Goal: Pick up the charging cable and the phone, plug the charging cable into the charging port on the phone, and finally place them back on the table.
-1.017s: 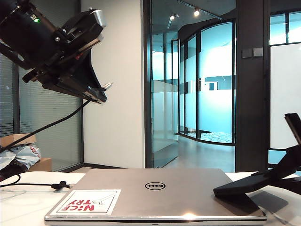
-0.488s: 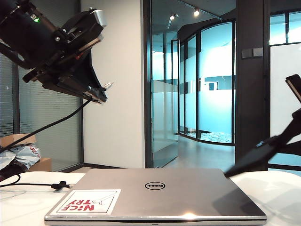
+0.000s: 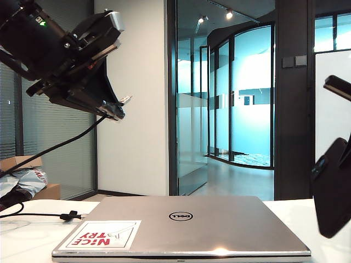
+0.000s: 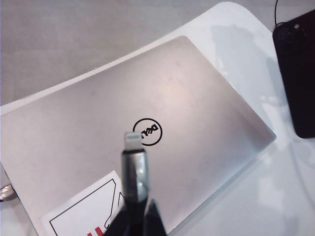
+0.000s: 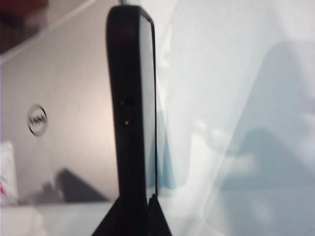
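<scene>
Phone (image 3: 332, 194) has swung up off the laptop (image 3: 186, 224) in the last second, now hanging on edge at right, pinched in the right end effector (image 5: 132, 212). Left end effector (image 4: 134, 219) stays high at left, clamped on the cable (image 4: 134, 164) (plug forward). Both lifted above the surface (image 3: 24, 241); reopening and reclosing the right end effector comes next.

Behind a white wall (image 3: 137, 109), curved glass partitions (image 3: 241, 93) glow teal under 2 ceiling spotlights (image 3: 229, 14), beside a dark pillar (image 3: 293, 109) and window blinds (image 3: 55, 153).
</scene>
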